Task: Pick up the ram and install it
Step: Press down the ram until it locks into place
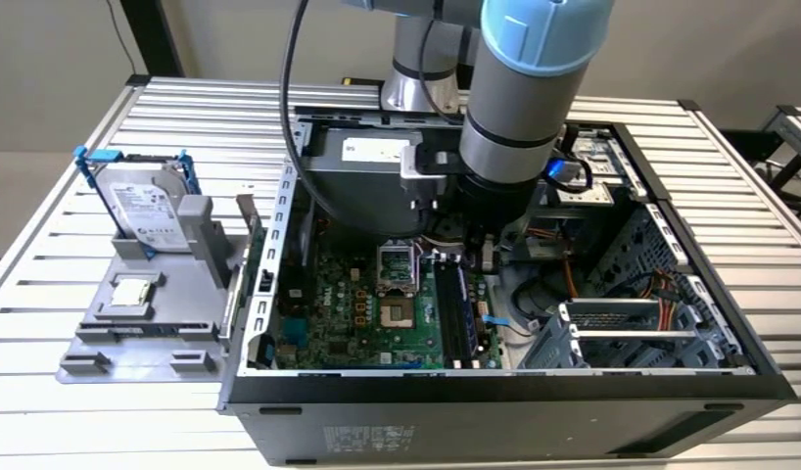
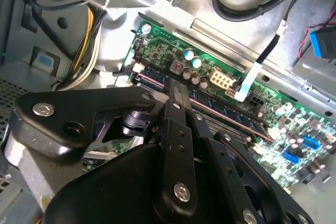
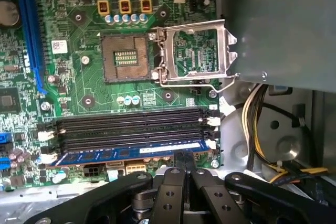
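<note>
Inside the open black computer case point(image 1: 714, 377), the black gripper point(image 3: 182, 167) is seen lowered over the long blue-labelled ram stick point(image 3: 126, 153), which is seated in the outermost black memory slot at the green motherboard's point(image 3: 79, 51) edge. Its fingers point(image 2: 178, 95) are drawn together above the stick; contact cannot be told.

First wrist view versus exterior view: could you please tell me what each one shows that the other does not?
First wrist view: the shut pincer at the ram lying in its slot, and yellow cables. Exterior view: the hard drive upright on a grey stand, the slatted table, the computer case. Both: the motherboard and its open CPU socket.
</note>
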Available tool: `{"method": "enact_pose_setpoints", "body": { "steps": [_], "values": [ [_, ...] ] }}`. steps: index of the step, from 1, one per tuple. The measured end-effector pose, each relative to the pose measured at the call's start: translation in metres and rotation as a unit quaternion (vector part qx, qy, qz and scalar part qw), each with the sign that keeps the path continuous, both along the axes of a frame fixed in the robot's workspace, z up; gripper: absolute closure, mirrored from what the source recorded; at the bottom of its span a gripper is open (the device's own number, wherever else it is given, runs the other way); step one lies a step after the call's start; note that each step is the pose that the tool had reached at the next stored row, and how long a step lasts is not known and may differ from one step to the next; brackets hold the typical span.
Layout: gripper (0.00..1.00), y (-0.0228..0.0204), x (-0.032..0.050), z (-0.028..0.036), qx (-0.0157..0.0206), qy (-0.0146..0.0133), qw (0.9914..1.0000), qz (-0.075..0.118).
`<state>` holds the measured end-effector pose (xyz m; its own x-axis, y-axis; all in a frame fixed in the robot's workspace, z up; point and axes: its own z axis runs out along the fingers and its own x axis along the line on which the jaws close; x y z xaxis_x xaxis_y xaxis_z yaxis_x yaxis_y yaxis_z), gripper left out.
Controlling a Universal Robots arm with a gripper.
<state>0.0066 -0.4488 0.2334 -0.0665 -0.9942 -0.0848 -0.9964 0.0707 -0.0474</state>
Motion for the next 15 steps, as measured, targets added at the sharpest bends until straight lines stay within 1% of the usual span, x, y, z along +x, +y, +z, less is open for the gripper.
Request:
{"method": "enact_pose_setpoints", "body": {
  "steps": [2, 3, 5, 7, 8, 10, 12, 13, 15],
  "values": [
    [1.0, -0.0009, 0.0001, -0.0001, 0.0001, -0.0002, 0.99997, 0.007],
    [1.0, -0.0023, 0.0001, -0.0001, 0.0, -0.0002, 0.99996, 0.009],
    [1.0, -0.0055, 0.0, -0.0001, 0.0, -0.0002, 0.99995, 0.01],
    [1.0, -0.0062, 0.0, -0.0001, 0.0001, -0.0001, 0.99994, 0.011],
    [1.0, -0.0077, 0.0006, -0.0002, 0.0002, 0.0005, 0.99994, 0.011],
    [1.0, -0.0158, 0.0014, -0.0002, 0.0002, 0.0013, 0.99994, 0.011],
    [1.0, -0.0225, 0.0021, -0.0002, 0.0001, 0.0014, 0.99994, 0.011],
    [1.0, -0.0243, 0.0021, -0.0004, 0.0, 0.0014, 0.99994, 0.011],
    [1.0, -0.025, 0.0021, -0.0034, 0.0, 0.0014, 0.99994, 0.011]
  ]
}}
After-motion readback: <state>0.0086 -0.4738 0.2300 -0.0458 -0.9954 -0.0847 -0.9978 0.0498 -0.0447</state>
